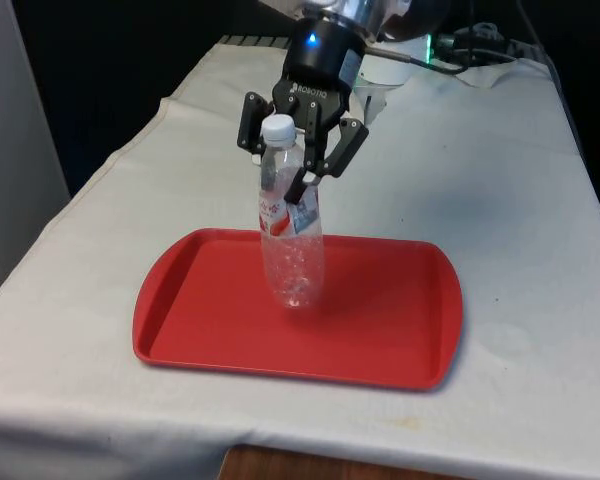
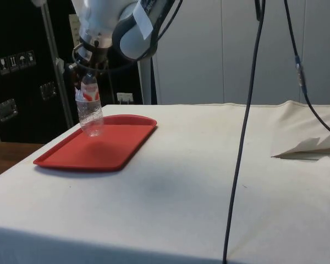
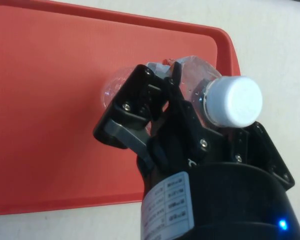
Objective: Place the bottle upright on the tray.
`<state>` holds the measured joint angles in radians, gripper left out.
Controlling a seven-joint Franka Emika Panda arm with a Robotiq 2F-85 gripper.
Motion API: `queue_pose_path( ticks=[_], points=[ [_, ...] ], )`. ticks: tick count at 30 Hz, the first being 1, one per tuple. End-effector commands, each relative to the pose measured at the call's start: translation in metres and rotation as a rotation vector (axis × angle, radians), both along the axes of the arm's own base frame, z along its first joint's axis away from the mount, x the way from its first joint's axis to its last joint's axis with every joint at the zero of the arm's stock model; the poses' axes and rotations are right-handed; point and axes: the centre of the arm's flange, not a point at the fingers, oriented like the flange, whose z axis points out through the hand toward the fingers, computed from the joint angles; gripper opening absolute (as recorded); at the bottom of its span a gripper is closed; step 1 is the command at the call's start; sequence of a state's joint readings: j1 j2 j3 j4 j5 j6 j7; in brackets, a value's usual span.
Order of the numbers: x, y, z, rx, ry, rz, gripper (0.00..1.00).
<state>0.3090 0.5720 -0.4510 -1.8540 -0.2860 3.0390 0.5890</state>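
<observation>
front view has the clear bottle (image 1: 291, 240) held upright above the red tray (image 1: 380, 330), near the tray's middle, its white cap (image 1: 279, 128) up between the gripper (image 1: 302, 175) fingers, which are closed around the neck, clamping it.

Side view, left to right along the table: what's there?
Bottle held above the tray, under the gripper → rest of the tray → bare white cloth → a rumpled fold of cloth at the right edge.
</observation>
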Motion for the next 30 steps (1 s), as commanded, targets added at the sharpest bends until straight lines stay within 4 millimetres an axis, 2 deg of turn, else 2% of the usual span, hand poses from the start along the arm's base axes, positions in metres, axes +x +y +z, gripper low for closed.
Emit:
queue_pose_path(
  ticks=[1, 30],
  points=[
    [0.002, -0.003, -0.001, -0.015, -0.006, -0.005, 0.31],
    [0.003, -0.001, -0.029, -0.021, -0.018, 0.022, 0.31]
  ],
)
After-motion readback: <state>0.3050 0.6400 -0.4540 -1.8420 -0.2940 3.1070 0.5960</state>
